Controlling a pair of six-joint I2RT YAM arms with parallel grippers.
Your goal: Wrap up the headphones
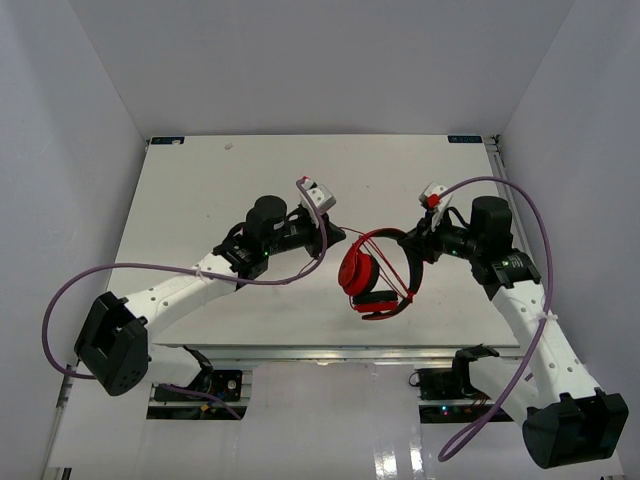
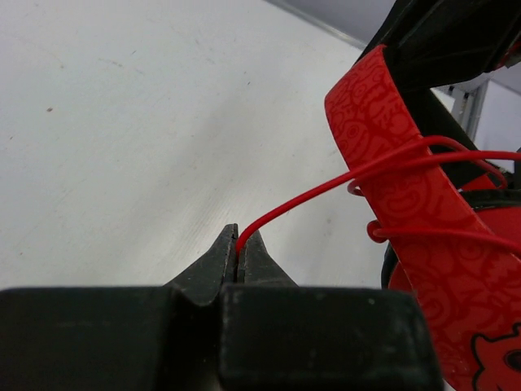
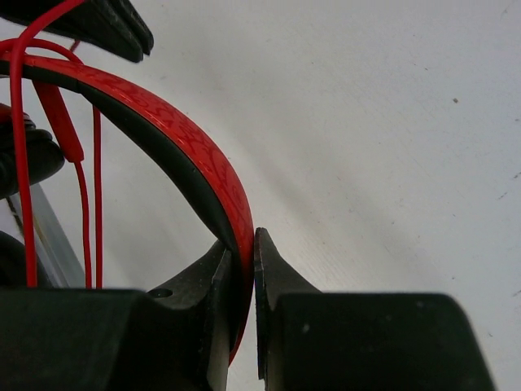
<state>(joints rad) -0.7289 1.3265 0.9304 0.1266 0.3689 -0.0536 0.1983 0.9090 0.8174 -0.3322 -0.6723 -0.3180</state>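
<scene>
White desk (image 1: 200,180) fills the middle of the top view, with the left arm (image 1: 180,285) coming in from lower left and the right arm (image 1: 530,310) from lower right. The red headphones (image 1: 358,272) are just right of centre between both arms, thin red cable (image 2: 309,195) looped a few turns around the headband (image 3: 187,147). At the headband's edge the right fingers (image 3: 264,261) pinch it, and the left fingers (image 2: 228,257) are pressed together on the cable.
</scene>
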